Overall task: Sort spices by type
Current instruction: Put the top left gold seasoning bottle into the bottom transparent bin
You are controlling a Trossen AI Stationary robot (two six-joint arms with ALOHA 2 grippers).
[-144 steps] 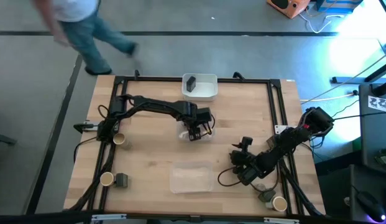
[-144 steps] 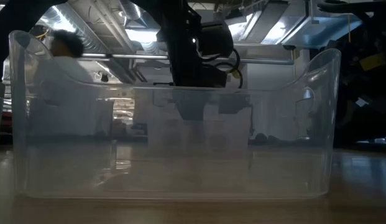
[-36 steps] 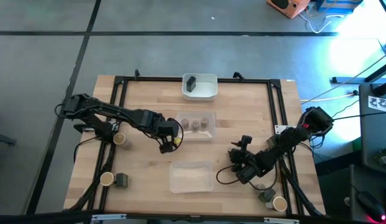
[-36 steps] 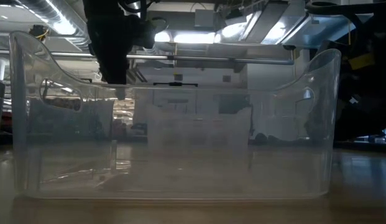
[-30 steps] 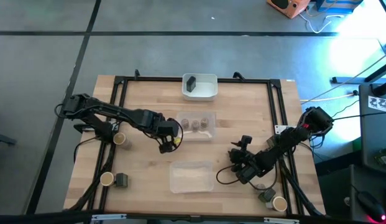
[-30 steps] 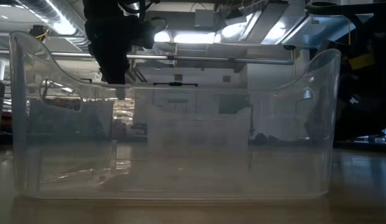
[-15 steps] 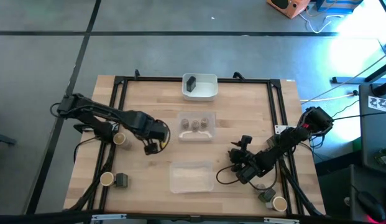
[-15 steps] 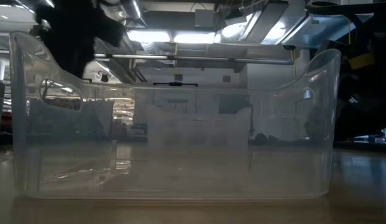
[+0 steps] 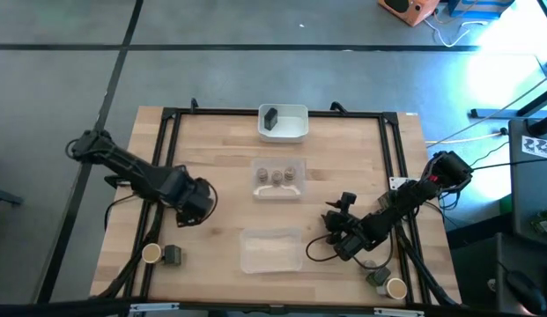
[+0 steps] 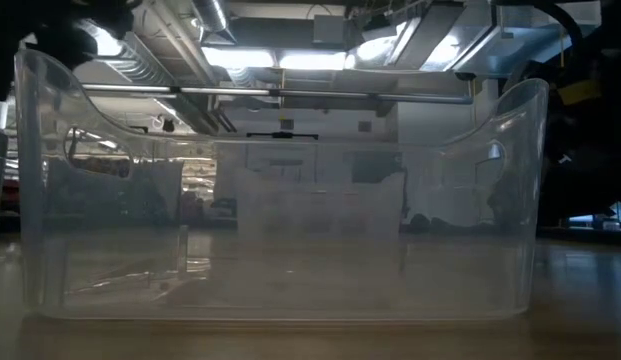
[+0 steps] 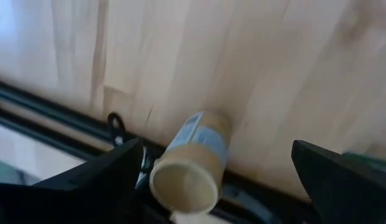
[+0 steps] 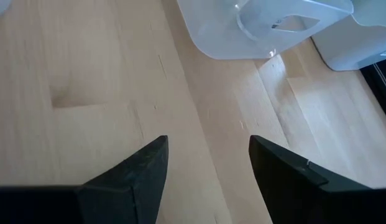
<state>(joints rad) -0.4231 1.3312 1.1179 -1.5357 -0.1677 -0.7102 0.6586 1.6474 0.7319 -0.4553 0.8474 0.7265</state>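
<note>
A tan-topped spice jar (image 11: 191, 160) stands upright on the wood beside the black frame rail at the table's left. My left gripper (image 11: 217, 148) hangs open above it, pointing down, one finger on either side and clear of it; in the high view my left gripper (image 9: 187, 211) hides this jar. Three grey-brown jars (image 9: 278, 175) stand in the middle clear tray (image 9: 258, 188). A dark block (image 9: 269, 118) sits in the white tray (image 9: 295, 132). My right gripper (image 9: 339, 231) waits open at the right, low over bare wood (image 12: 207, 142).
A clear tray (image 9: 271, 250) lies near the front edge and fills the low view (image 10: 280, 200). A tan jar (image 9: 151, 254) and a dark block (image 9: 173, 255) stand at the front left. Another block (image 9: 377, 278) and a tan jar (image 9: 395, 288) stand at the front right.
My left gripper has gone from beside the middle clear tray toward the table's left edge and a little toward the near edge. It has tipped to point more steeply down and now hangs over the tan jar by the rail. Its fingers have opened wider.
</note>
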